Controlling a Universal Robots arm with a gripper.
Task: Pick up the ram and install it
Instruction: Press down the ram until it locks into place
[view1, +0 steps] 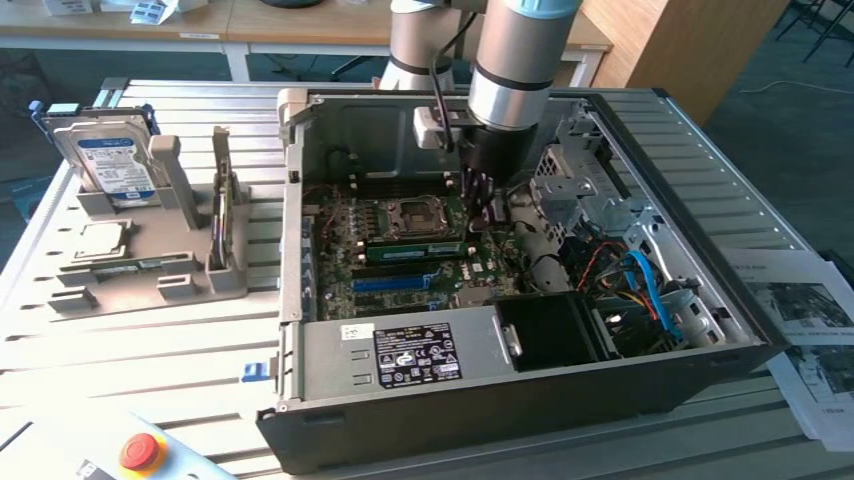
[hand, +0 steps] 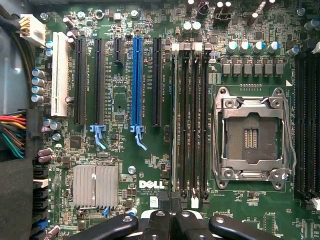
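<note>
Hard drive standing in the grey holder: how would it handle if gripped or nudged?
The hard drive looks like a rigid metal box, so it is probably stiff and fairly heavy for its size. It stands on edge in the grey holder, which would likely stop a sideways nudge from tipping it. Its smooth casing might slip.

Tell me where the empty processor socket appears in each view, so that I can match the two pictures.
Exterior view: the processor socket lies on the motherboard inside the open computer case, near the middle of the picture.
Wrist view: the processor socket is the silver-framed square beside the black memory slots.
Shared landmark: the blue expansion slot.
</note>
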